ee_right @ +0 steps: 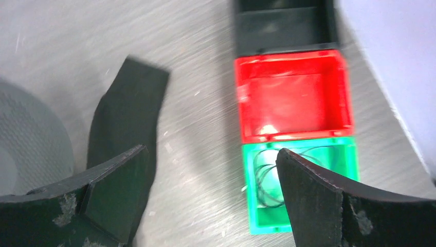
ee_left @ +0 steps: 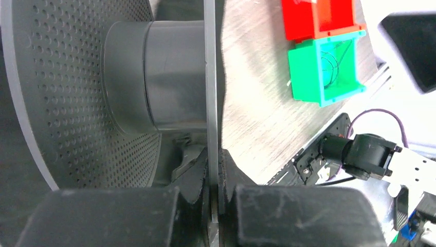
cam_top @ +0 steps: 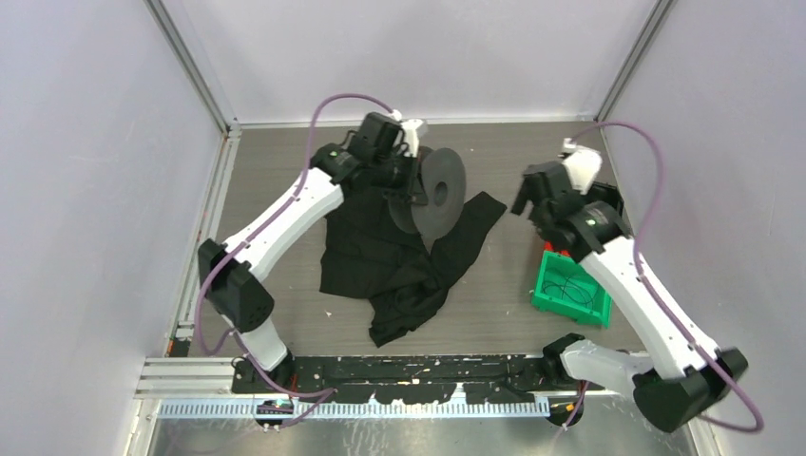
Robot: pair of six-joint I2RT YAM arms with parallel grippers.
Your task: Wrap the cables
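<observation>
The thin dark wire lies coiled inside the green bin at the right; it also shows in the left wrist view and the right wrist view. My left gripper is shut on one flange of the grey spool and holds it tilted on edge above the black cloth. The spool's hub is bare. My right gripper is open and empty, hovering above the table behind and left of the green bin.
A black cloth garment lies spread in the middle of the table, one corner reaching toward the right gripper. A red bin and a black bin stand in a row behind the green one, near the right wall.
</observation>
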